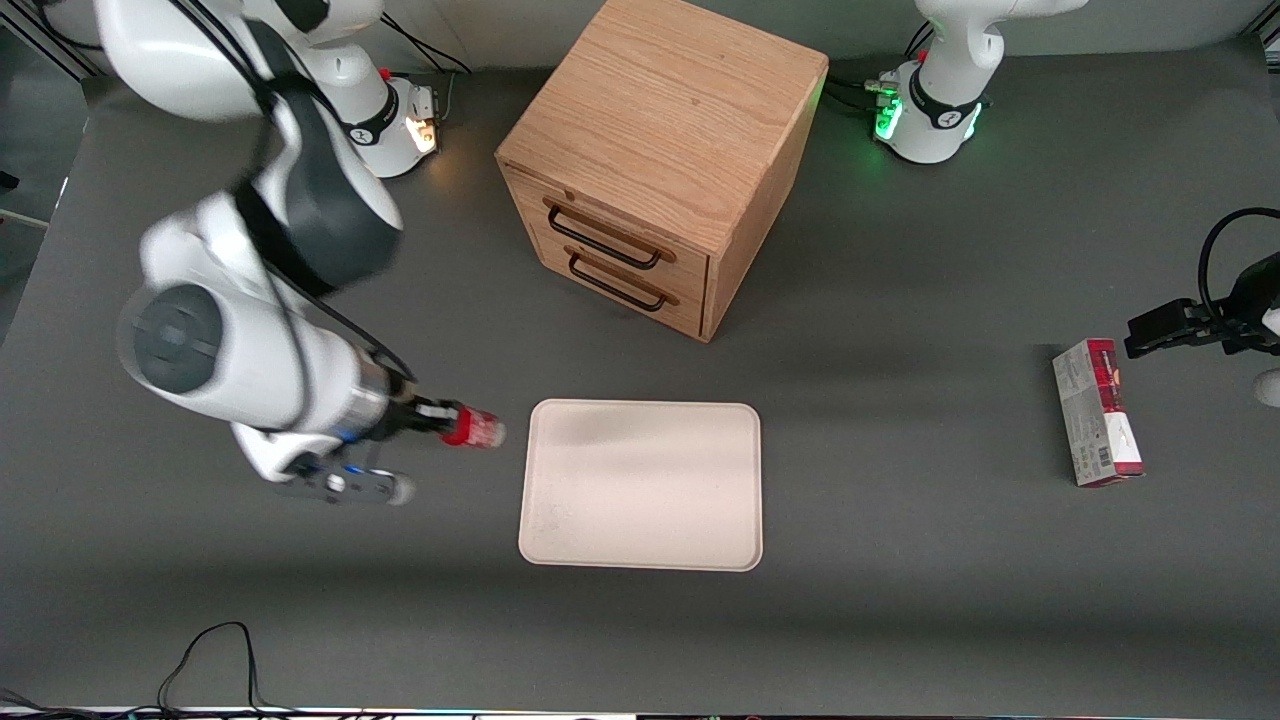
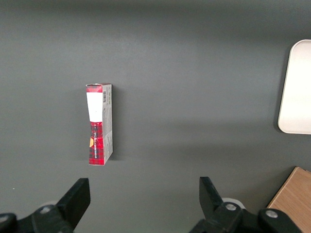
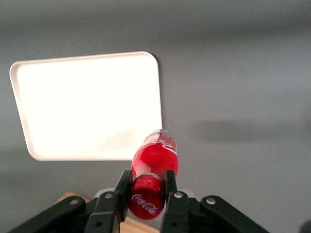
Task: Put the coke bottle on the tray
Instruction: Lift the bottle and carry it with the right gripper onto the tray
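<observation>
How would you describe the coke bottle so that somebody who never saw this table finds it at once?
Start at the large cream-white tray lying on the grey table, in front of the wooden drawer box. Beside the tray, toward the working arm's end, the end effector grips the coke bottle above the table. It is small, slim and red with white lettering, unlike the rectangular red-and-grey carton lying toward the parked arm's end.

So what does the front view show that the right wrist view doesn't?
Only the front view shows the wooden drawer box whole, with both handles, and the red-and-grey carton lying toward the parked arm's end of the table. Only the right wrist view shows the white lettering on the coke bottle and the pincer fingers clamped on its sides. Both show the bottle held beside the bare tray, not yet over it.
</observation>
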Robot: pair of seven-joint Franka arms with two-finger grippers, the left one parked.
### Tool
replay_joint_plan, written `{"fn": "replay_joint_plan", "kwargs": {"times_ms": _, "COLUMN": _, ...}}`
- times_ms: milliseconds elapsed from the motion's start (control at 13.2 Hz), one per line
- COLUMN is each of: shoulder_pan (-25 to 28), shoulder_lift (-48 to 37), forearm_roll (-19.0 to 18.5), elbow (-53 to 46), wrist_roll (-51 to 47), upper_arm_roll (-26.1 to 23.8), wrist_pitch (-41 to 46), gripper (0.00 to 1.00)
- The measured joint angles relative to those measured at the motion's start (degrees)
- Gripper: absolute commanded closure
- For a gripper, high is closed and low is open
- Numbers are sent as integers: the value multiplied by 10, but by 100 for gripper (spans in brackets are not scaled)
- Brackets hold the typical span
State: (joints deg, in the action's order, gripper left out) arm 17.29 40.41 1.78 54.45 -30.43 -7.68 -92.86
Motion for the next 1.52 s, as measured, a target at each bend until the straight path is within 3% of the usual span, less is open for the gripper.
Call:
{"fn": "replay_joint_plan", "kwargs": {"times_ms": 455, "shoulder_pan": 34, "shoulder_lift": 98, "forearm_roll": -48, "elbow": -6, "wrist_roll": -68, "upper_arm_roll": 0, "wrist_pitch": -150, "gripper": 100}}
{"fn": "replay_joint_plan", "kwargs": {"times_ms": 834, "shoulder_pan": 34, "shoulder_lift": 126, "forearm_roll": -61, "elbow": -15, "wrist_roll": -69, "upper_arm_roll": 2, "wrist_pitch": -178, "gripper": 100}}
{"fn": "replay_joint_plan", "kwargs": {"times_ms": 910, "shoulder_pan": 34, "shoulder_lift": 126, "forearm_roll": -62, "elbow": -15, "wrist_roll": -69, "upper_arm_roll": 2, "wrist_pitch": -180, "gripper": 92}}
{"fn": "replay_joint_plan", "kwargs": {"times_ms": 986, "shoulder_pan": 34, "shoulder_lift": 126, "forearm_roll": -62, "elbow": -15, "wrist_roll": -69, "upper_arm_roll": 2, "wrist_pitch": -183, "gripper": 44}}
{"fn": "replay_joint_plan", "kwargs": {"times_ms": 1062, "shoulder_pan": 34, "shoulder_lift": 126, "forearm_roll": -62, "elbow": -15, "wrist_roll": -69, "upper_arm_roll": 2, "wrist_pitch": -184, "gripper": 4}}
{"fn": "replay_joint_plan", "kwargs": {"times_ms": 1138, "shoulder_pan": 34, "shoulder_lift": 126, "forearm_roll": -62, "elbow": -15, "wrist_roll": -70, "upper_arm_roll": 2, "wrist_pitch": -185, "gripper": 0}}
{"fn": "replay_joint_plan", "kwargs": {"times_ms": 1517, "shoulder_pan": 34, "shoulder_lift": 126, "forearm_roll": -63, "elbow": -21, "wrist_roll": -70, "upper_arm_roll": 2, "wrist_pitch": -187, "gripper": 0}}
